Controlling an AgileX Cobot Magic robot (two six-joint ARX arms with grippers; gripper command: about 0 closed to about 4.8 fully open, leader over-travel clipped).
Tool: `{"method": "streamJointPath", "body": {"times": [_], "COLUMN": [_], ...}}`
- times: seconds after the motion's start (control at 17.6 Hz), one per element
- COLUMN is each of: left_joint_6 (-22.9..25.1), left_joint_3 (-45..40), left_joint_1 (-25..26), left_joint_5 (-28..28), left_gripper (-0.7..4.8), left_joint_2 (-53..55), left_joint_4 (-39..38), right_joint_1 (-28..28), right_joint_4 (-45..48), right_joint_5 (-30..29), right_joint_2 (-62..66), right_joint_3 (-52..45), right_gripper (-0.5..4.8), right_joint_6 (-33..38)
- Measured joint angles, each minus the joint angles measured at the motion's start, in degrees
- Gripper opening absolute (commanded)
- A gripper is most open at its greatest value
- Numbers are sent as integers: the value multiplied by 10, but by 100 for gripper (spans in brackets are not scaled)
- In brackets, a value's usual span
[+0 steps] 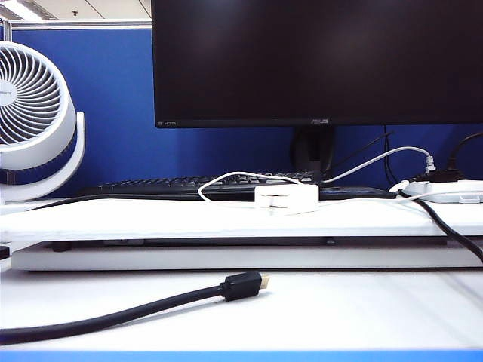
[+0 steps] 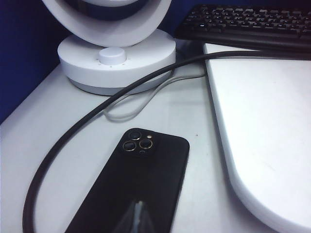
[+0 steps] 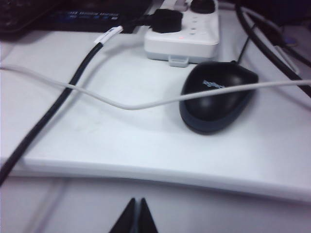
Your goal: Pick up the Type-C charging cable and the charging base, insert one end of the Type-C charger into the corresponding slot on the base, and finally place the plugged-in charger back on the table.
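Observation:
The charging base (image 1: 287, 197), a small white block, sits on the white table slab (image 1: 151, 220) in front of the keyboard. The thin white Type-C charging cable (image 1: 226, 177) loops up from its left and comes down at the base; I cannot tell whether it is plugged in. Neither gripper shows in the exterior view. My left gripper (image 2: 139, 204) is nearly shut, hovering over a black phone (image 2: 141, 184). My right gripper (image 3: 137, 200) is shut and empty, in front of the slab's edge (image 3: 160, 172). A thin white cord (image 3: 131, 104) crosses the slab and drapes over a black mouse (image 3: 218, 97).
A thick black cable with a gold-tipped plug (image 1: 243, 286) lies on the lower surface in front. A white fan (image 1: 34, 121) stands at left, a black keyboard (image 1: 189, 185) and monitor (image 1: 317, 60) behind, and a white power strip (image 1: 445, 190) at right.

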Motion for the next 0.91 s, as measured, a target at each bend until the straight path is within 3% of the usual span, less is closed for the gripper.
{"method": "streamJointPath", "body": {"times": [0.11,0.91], "left_joint_6": [0,0], "left_joint_3": [0,0], "left_joint_1": [0,1], "left_joint_5": [0,0], "left_gripper": [-4,-4], "left_joint_2": [0,0], "left_joint_4": [0,0], "right_joint_1": [-7,-8], "right_joint_4": [15,63], "right_joint_5": [-1,-1], "right_joint_2": [-1,-1], "right_joint_3": [-4,-18], "right_gripper": [-5,-5], "right_joint_6": [-25,-24]}}
